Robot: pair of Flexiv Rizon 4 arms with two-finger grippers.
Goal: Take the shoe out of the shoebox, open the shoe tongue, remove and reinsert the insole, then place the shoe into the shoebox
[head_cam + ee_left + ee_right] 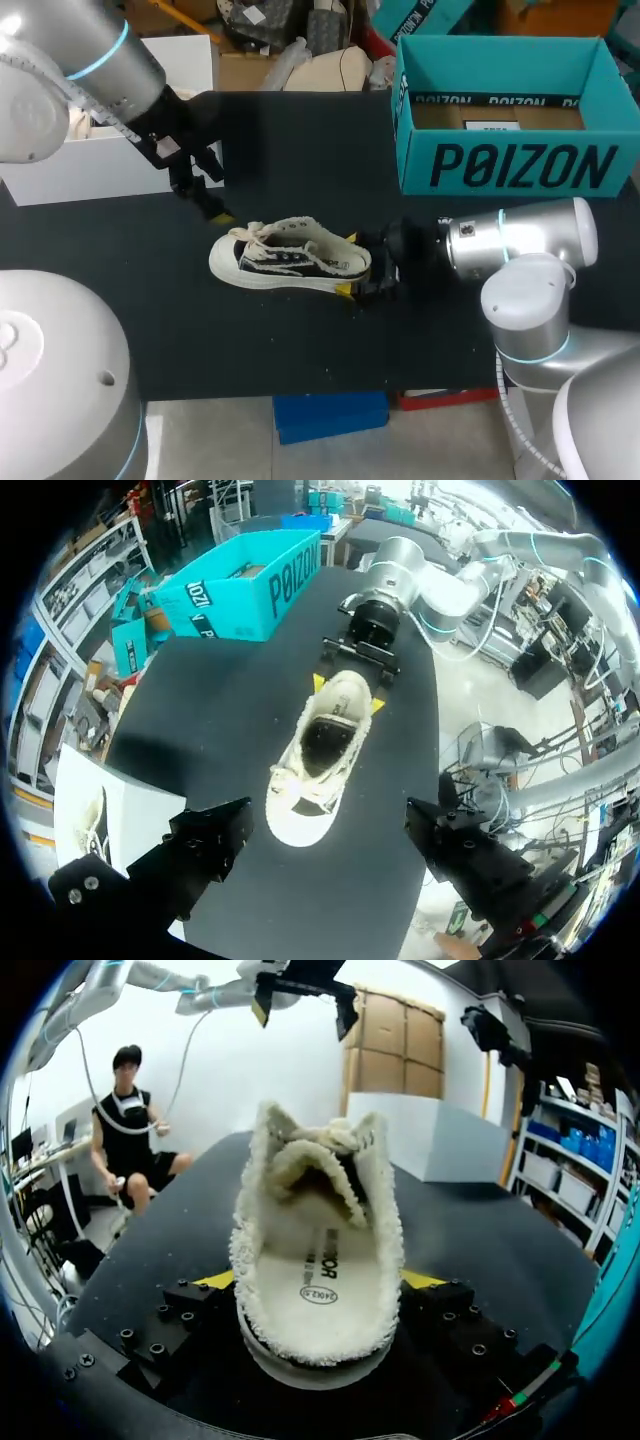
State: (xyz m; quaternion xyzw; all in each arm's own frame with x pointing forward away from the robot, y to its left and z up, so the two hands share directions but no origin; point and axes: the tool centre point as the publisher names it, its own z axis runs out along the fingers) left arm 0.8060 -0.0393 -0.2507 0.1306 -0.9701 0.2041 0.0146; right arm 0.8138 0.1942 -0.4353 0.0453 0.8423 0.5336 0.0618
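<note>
- Shoe (290, 258): you have it sole-down on the black table (300, 140), outside and well apart from the teal shoebox (520, 165).
- Your right gripper (347, 265): fingers pressed against the heel from both sides.
- Your left gripper (328, 822): fingers spread wide above the toe, holding nothing.

Showed smooth, rounded silver-grey shells on the left arm (70, 60), upper left of the head view, and on the right arm (520, 240), at its right edge. Wore a thin light-blue ring at a joint of each. Swelled into pale domed housings in the lower corners. Ended in matte black wrist blocks. Had blocky black fingers (200, 850) on the left gripper (335, 855). Bore round bolt heads and yellow tips on the right gripper (320, 1295).
</note>
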